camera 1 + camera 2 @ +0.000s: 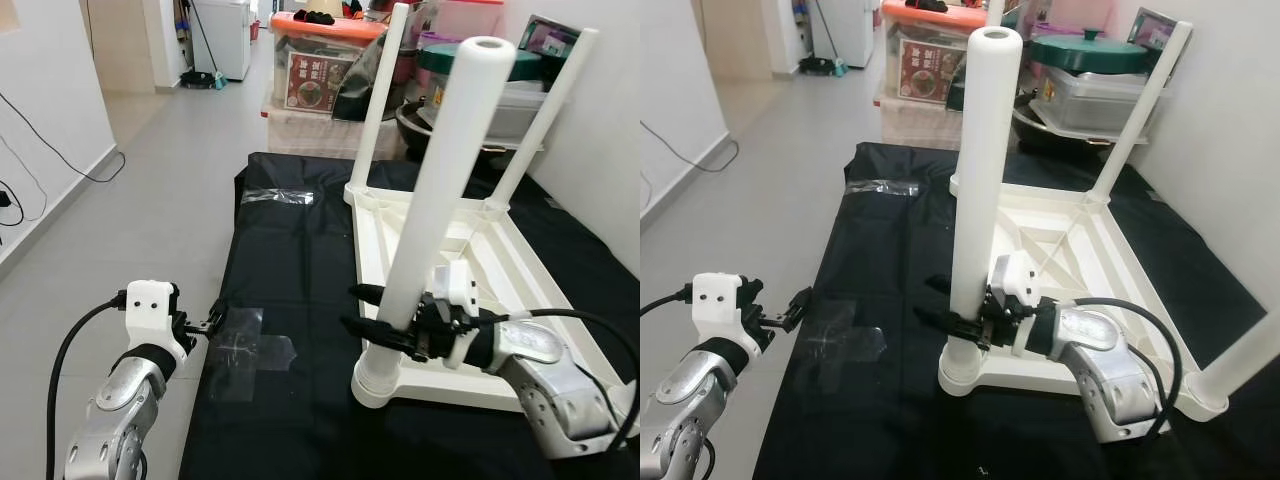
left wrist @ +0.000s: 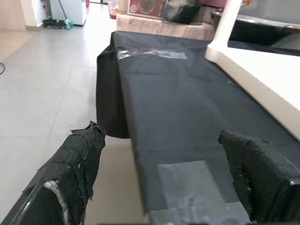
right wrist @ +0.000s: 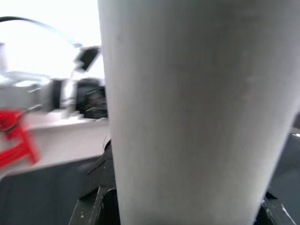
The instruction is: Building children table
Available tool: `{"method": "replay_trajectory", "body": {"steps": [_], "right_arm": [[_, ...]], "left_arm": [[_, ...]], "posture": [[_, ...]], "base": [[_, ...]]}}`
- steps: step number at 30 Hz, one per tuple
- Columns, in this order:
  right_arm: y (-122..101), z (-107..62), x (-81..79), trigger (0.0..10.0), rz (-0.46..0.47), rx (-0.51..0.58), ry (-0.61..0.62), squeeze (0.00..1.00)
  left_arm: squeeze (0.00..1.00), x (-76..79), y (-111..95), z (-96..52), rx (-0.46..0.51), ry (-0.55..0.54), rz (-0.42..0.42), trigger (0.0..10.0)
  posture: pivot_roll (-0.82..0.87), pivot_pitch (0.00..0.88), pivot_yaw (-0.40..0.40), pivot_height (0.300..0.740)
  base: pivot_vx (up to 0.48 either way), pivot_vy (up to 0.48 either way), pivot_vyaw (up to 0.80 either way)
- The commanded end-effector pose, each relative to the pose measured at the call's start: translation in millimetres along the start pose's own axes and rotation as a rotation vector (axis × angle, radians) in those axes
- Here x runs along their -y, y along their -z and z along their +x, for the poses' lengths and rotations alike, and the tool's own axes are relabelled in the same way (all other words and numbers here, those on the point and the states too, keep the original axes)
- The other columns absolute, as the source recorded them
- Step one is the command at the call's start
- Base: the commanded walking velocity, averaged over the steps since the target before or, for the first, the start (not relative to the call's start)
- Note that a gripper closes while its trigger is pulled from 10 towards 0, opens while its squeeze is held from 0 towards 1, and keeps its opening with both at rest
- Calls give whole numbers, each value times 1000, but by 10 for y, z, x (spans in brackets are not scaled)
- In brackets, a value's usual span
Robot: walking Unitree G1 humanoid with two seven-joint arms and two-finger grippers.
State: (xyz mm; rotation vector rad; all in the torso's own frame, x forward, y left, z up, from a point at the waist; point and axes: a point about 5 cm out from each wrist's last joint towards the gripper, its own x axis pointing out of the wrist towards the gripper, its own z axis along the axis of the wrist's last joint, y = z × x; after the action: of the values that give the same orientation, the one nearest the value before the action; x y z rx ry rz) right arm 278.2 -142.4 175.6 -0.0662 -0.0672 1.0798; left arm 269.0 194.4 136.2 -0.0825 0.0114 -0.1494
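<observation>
A white children's table [image 1: 510,275] lies upside down on a black cloth [image 1: 290,250], its legs pointing up. The nearest leg [image 1: 440,180] stands in the table's near left corner socket [image 1: 378,385]. My right gripper [image 1: 372,312] is shut on this leg just above the socket, one black finger on each side. In the right wrist view the leg [image 3: 197,108] is very close. My left gripper [image 1: 212,322] hovers open at the cloth's left edge, holding nothing; its padded fingers [image 2: 79,159] stand wide apart. Two far legs [image 1: 385,90] [image 1: 545,110] are upright.
Clear tape patches [image 1: 245,350] lie on the cloth by the left gripper. Stacked storage boxes [image 1: 320,70] and a pot stand behind the table. A white wall runs along the right. Grey floor [image 1: 150,200] lies open to the left, with cables by the left wall.
</observation>
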Motion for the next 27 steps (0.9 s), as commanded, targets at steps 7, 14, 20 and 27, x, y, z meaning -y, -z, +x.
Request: {"method": "replay_trajectory", "body": {"steps": [7, 14, 20, 27], "right_arm": [[551, -37, 196, 0, 260, -152, 602, 0], [766, -481, 415, 0, 301, -227, 1116, 0], [841, -769, 481, 0, 349, -259, 1437, 0], [740, -882, 379, 0, 274, -245, 1687, 0]], "left_arm": [[0, -26, 27, -10, -14, -36, -19, 10000], [0, -73, -7, 33, -9, -52, -7, 10000], [0, -90, -11, 49, -10, -67, -6, 10000], [0, -135, -14, 67, -11, -105, 0, 10000]], "posture": [[-6, 0, -112, 740], [-24, 0, -93, 740], [-26, 0, -91, 740], [-27, 0, -89, 740]], "base": [[0, 0, 0], [0, 0, 0], [0, 0, 0], [0, 0, 0]]}}
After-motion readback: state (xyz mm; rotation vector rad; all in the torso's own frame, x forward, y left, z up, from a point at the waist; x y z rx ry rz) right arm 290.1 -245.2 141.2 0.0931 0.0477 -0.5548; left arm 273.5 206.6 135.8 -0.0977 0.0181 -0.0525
